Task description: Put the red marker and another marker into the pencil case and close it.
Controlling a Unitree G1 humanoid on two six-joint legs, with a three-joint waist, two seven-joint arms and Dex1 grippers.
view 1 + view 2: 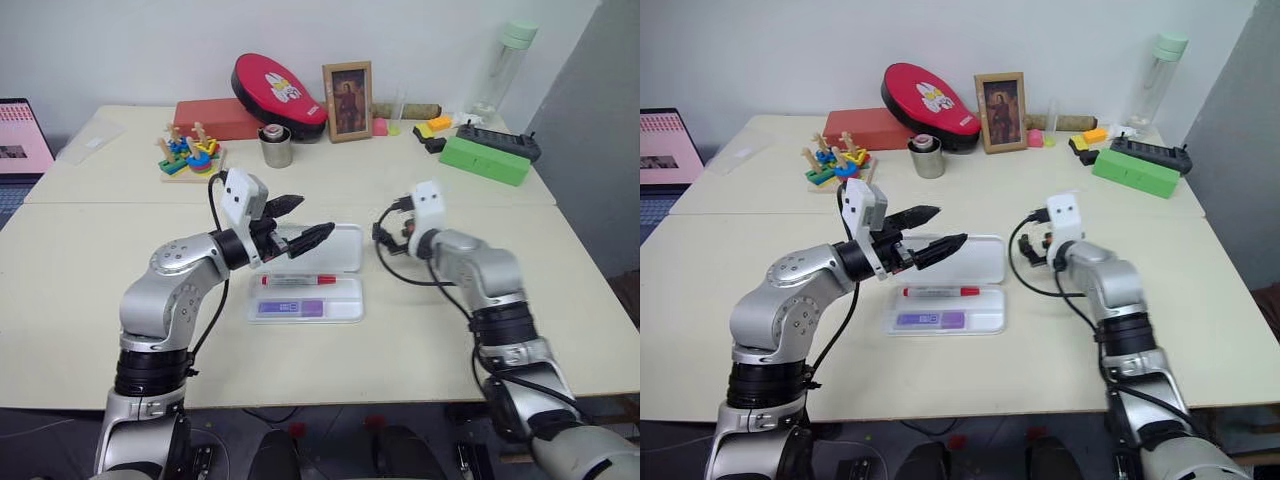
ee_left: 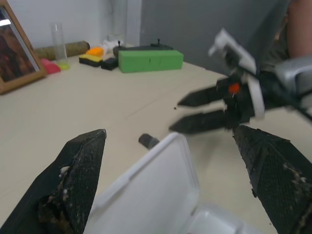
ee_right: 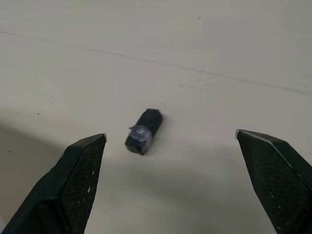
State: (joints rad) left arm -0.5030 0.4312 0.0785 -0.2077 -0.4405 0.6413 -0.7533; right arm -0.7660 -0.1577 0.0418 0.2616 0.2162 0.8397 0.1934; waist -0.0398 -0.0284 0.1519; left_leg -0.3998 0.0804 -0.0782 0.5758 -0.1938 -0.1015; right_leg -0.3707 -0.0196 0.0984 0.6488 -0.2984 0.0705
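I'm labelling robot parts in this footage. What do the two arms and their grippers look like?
Both arms are silver-grey metal segments with black ribbed joint bands. Each wrist carries a white boxy camera housing, and black cables loop beside it. The left gripper and right gripper each have two black, tapered, pointed fingers; the fingers have a fine textured surface. An orange spot shows at the right gripper's base.

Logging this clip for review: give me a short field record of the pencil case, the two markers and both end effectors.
pencil case: open, lid raised
red marker: lying in the case
purple marker: lying in the case, nearer the robot than the red one
left end effector: open, above the case, holding nothing
right end effector: open, beyond the lid, holding nothing
black stub: on the table behind the lid
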